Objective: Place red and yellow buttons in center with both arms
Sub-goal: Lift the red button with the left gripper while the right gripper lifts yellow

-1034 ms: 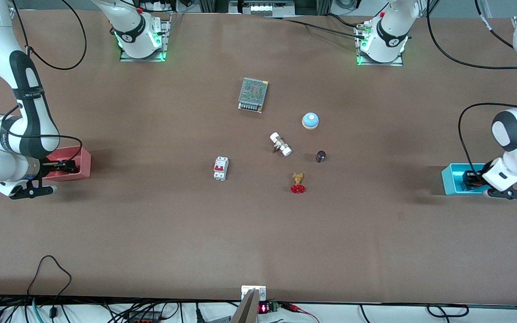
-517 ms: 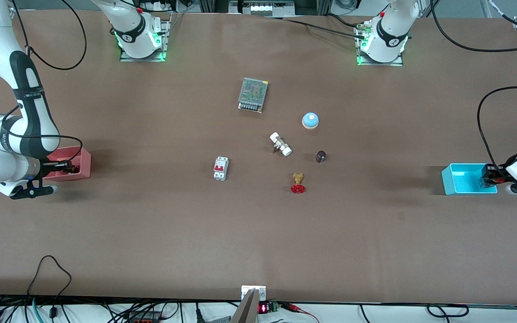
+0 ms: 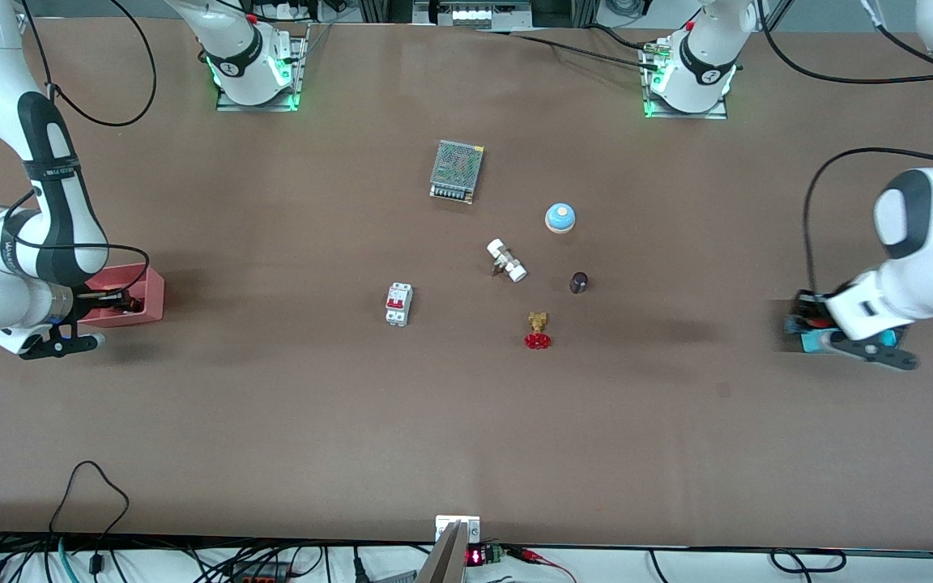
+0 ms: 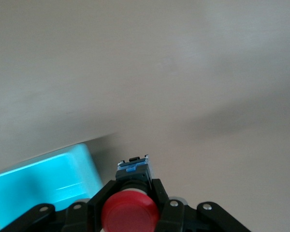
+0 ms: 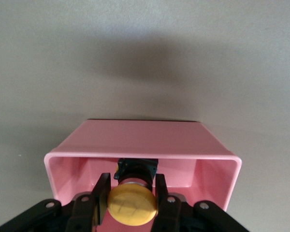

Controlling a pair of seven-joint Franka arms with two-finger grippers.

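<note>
My left gripper is in the air over the blue bin, at the rim toward the table's middle. It is shut on the red button. The left wrist view shows its black body between the fingers, with the blue bin beside it and bare brown tabletop around. My right gripper is inside the pink bin at the right arm's end. The right wrist view shows the gripper shut on the yellow button, still within the pink bin's walls.
Around the table's middle lie a metal power supply, a blue-and-white bell, a white-and-brass fitting, a dark knob, a brass valve with a red handwheel and a white circuit breaker.
My left arm swung out past the blue bin's outer end, then came back over it toward the table's middle, holding the red button. My right arm has not moved.
</note>
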